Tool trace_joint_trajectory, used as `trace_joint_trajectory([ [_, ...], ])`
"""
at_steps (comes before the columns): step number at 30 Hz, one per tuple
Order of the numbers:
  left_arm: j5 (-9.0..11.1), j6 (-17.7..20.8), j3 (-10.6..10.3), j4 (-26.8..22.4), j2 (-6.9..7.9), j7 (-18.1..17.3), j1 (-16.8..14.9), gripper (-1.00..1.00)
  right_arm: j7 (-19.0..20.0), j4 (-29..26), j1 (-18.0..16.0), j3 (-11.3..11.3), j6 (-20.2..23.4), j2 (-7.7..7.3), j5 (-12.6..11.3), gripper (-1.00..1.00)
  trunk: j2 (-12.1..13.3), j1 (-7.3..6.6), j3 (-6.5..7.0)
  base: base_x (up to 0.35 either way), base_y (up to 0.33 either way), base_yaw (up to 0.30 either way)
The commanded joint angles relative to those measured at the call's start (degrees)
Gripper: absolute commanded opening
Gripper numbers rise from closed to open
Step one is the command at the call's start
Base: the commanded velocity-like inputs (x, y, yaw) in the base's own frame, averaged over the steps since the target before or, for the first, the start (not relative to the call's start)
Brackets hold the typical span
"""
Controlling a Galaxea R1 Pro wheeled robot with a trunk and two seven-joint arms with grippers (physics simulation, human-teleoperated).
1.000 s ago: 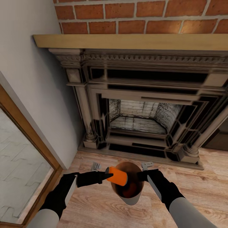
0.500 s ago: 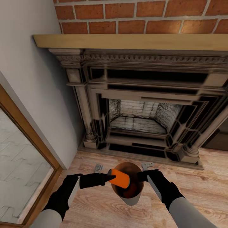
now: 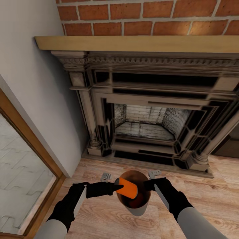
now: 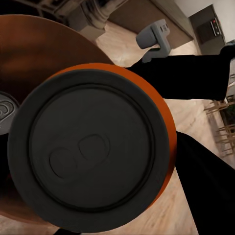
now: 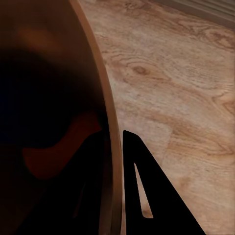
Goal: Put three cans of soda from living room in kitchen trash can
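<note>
On the left side of the head view we see a glass door with a wood frame (image 3: pixel 30 139) and a pale wall (image 3: pixel 33 83). Our left claw (image 3: pixel 116 188) holds an orange soda can (image 3: pixel 127 188) by its end. The can lies tilted on its side, right over the open mouth of the trash can (image 3: pixel 134 208). In the left wrist view the can's dark round end (image 4: pixel 88 147) is very close to us, with its orange side (image 4: pixel 166 127) peeking out around it and the brown inside of the bin (image 4: pixel 44 49) behind.

The trash can is held up above the wood floor (image 3: pixel 205 192), in front of the big fireplace (image 3: pixel 149 109) with red bricks (image 3: pixel 149 16) above its shelf. It is pale grey outside and shiny orange-brown inside. We can see something orange deep inside it.

Our right claw (image 3: pixel 150 183) grips the right rim of the bin. In the right wrist view one dark finger (image 5: pixel 147 196) is outside the rim (image 5: pixel 113 147) and the other seems to be inside it.
</note>
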Motion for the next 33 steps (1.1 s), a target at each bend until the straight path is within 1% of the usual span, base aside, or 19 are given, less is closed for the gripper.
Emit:
trace_joint_trajectory([
  [1, -0.1, -0.1, 0.0, 0.0, -0.2, 0.5, 0.0, -1.0, 0.3, 0.0, 0.0, 0.0, 0.0, 0.03, -0.5, -1.0, 0.0, 0.0, 0.01, 0.0, 0.0, 0.0],
  [5, -0.1, -0.1, -0.1, 0.0, -0.71, 1.5, 0.0, -1.0, 0.3, 0.1, 0.0, 0.0, 0.0, 0.04, -0.5, -1.0, 0.0, 0.0, 0.01, 0.0, 0.0, 0.0],
  [13, -0.1, 0.0, -0.2, 0.0, -0.84, 2.1, 0.0, -1.0, 0.3, 0.2, 0.0, 0.0, 0.0, 0.02, -0.5, -1.0, 0.0, 0.0, 0.01, 0.0, 0.0, 0.0],
  [14, -0.1, 0.0, -0.3, 0.0, -0.84, 2.1, 0.0, 1.0, 0.3, 0.2, 0.0, 0.0, -0.1, 0.01, -0.5, -1.0, 0.0, 0.0, 0.01, 0.0, 0.0, 0.0],
  [19, 0.0, 0.0, -0.5, 0.0, -0.85, 2.1, 0.0, 1.0, 0.3, 0.2, 0.0, 0.0, -0.1, 0.01, -0.5, -1.0, 0.0, 0.0, 0.01, 0.0, 0.0, 0.0],
  [33, 0.2, 0.0, -0.4, -0.7, -0.83, 1.8, 0.0, 1.0, 0.3, 0.2, 0.0, 0.0, -0.1, -0.02, -0.5, -1.0, 0.0, 0.0, 0.01, 0.0, 0.0, 0.0],
])
